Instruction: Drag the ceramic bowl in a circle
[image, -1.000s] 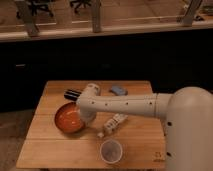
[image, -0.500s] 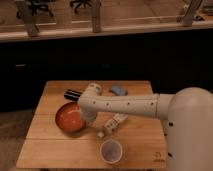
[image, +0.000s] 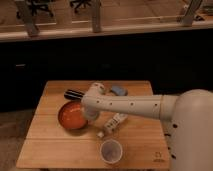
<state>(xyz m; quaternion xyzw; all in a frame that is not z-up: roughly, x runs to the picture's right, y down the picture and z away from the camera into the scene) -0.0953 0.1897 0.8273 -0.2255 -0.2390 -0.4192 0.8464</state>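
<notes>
The ceramic bowl (image: 71, 115) sits on the left half of the wooden desk (image: 45, 145), orange-red and upright. The pincer (image: 90, 113) hangs at its right rim, hidden under the white arm; I cannot tell how it stands or whether it grips the rim. A small whitish cup (image: 111, 150) stands near the front edge, a pale bottle-like item (image: 112, 124) lies just right of the bowl. A good drag likely needs steady downward contact and a tight circle to avoid both.

The arm (image: 130, 105) hides the gripper (image: 90, 116) and the ceramic bowl's (image: 71, 115) right rim.
</notes>
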